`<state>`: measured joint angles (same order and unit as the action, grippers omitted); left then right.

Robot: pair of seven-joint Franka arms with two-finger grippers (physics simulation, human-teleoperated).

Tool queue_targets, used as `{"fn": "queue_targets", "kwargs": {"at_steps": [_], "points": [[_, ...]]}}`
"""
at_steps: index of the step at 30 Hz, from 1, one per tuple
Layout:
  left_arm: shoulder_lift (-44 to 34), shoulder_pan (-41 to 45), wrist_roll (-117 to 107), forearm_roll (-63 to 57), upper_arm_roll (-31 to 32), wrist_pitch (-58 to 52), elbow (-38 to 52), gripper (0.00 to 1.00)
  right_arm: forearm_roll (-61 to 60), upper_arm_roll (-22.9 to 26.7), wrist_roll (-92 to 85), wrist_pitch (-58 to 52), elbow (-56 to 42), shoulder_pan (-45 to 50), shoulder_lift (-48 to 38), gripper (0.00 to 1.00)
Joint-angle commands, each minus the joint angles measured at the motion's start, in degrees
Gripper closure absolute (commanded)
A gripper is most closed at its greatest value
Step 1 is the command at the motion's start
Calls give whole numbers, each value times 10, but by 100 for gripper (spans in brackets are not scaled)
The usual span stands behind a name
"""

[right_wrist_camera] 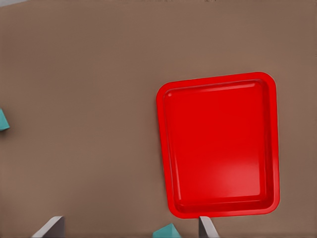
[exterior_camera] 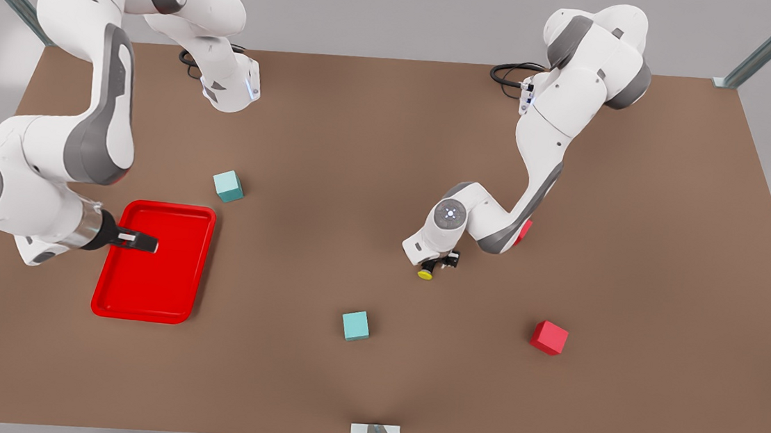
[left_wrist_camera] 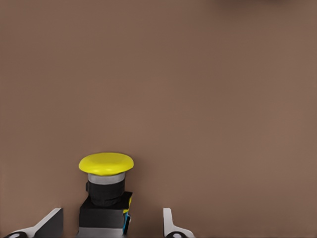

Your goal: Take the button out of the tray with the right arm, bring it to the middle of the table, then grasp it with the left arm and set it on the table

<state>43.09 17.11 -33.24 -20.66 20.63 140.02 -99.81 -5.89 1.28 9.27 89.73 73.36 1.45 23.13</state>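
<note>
The button (exterior_camera: 427,272), a yellow cap on a dark body, is near the middle of the brown table (exterior_camera: 378,139), low at its surface. My left gripper (exterior_camera: 449,259) is right behind it, on the arm at the front view's right. In the left wrist view the button (left_wrist_camera: 105,184) stands between the open left gripper (left_wrist_camera: 113,224), with a gap on each side of its body. The red tray (exterior_camera: 157,263) lies at the front view's left with nothing in it. My right gripper (exterior_camera: 140,242) hovers open over the tray (right_wrist_camera: 220,146), holding nothing.
Two teal cubes sit on the table, one (exterior_camera: 228,185) beyond the tray and one (exterior_camera: 355,325) toward the front. A red cube (exterior_camera: 549,337) lies at the front right, and another (exterior_camera: 525,230) peeks from behind the left arm's forearm.
</note>
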Motion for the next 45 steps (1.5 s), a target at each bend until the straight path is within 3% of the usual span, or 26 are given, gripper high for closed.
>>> {"fn": "queue_targets", "kwargs": {"at_steps": [1, 4, 7, 8, 16, 18, 27, 33, 34, 36, 41, 42, 45], "points": [[0, -1, 4, -1, 0, 2, 1, 12, -2, 0, -13, -3, 2, -4, -2, 0], [0, -5, 1, -1, 0, 0, 1, 46, -1, -1, -38, -4, -1, -5, -2, 0], [-3, -7, -3, -1, 0, -6, 1, 71, -1, -1, -37, -3, 0, -5, -2, 0], [-6, -8, -9, -1, 0, -15, 1, 74, -1, -2, -34, -3, -1, -4, -2, 0], [-36, -34, -60, 2, 12, -113, 37, 74, 0, -8, -28, -4, 1, -5, -2, 0], [-35, -32, -132, 4, 25, -166, 87, 74, 0, -8, -16, -4, 1, -3, -2, 0], [-42, -22, -556, -5, 25, -173, 171, 73, 5, -9, 0, -6, 6, 4, 1, 0], [-60, 16, -674, -83, 16, -216, 169, 73, 4, -9, -3, -6, 13, 3, 2, 0], [-57, 42, -712, -112, -6, -217, 171, 73, 4, -9, -3, -6, 13, 4, 3, 0], [-56, 171, -752, -111, -146, -216, 175, 73, 5, -9, -2, -5, 13, 4, 3, 0], [-26, 318, -784, -113, -336, -279, 201, 73, 6, -9, -1, -5, 15, 3, 3, 0], [-11, 364, -792, -113, -398, -288, 201, 73, 6, -9, -1, -5, 15, 3, 3, 0], [41, 411, -835, -113, -443, -315, 218, 73, 7, -8, 0, -6, 16, 3, 3, 0]]}}
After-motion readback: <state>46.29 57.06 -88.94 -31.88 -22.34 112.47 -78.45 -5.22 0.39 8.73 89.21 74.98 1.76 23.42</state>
